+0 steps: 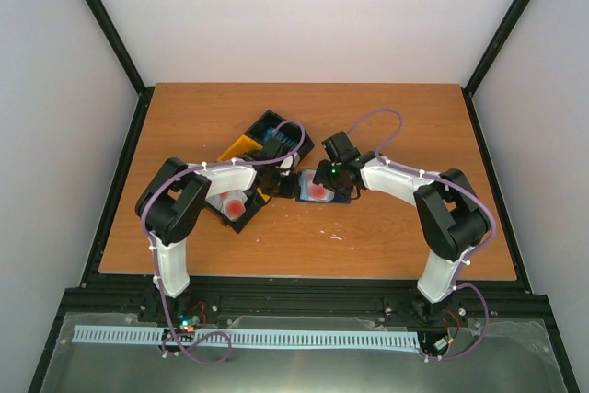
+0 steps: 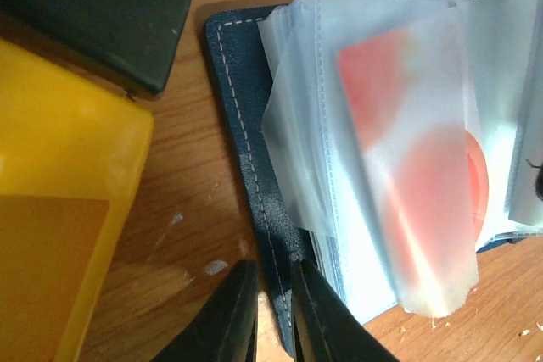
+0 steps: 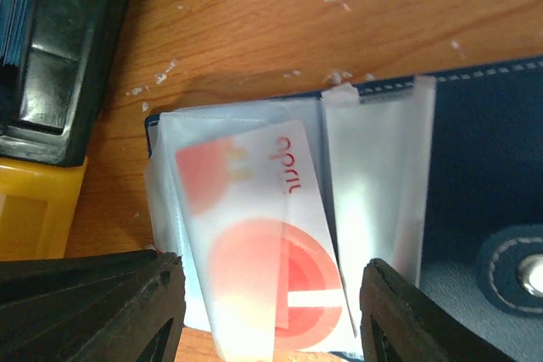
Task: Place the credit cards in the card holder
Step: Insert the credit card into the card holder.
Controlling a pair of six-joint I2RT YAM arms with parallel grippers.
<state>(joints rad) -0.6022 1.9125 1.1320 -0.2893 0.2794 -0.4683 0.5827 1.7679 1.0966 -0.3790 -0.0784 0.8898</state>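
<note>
Holder (image 1: 344, 200) lies open on the table (image 1: 405, 126), just beside the tray (image 1: 248, 149), its clear sleeves (image 2: 373, 125) fanned up. Left gripper (image 2: 273, 294) is nearly closed, pinching the navy cover's edge. Right gripper (image 3: 271, 277) is spread wide, its fingers on either side of a white card (image 3: 263, 235) with a red blotch lying among the sleeves. Another such card (image 1: 235, 203) sits in the tray

Card holder (image 1: 328, 196) open on table (image 1: 386, 126), just right of tray (image 1: 241, 147), 1 card (image 3: 271, 243) in its sleeves
</note>
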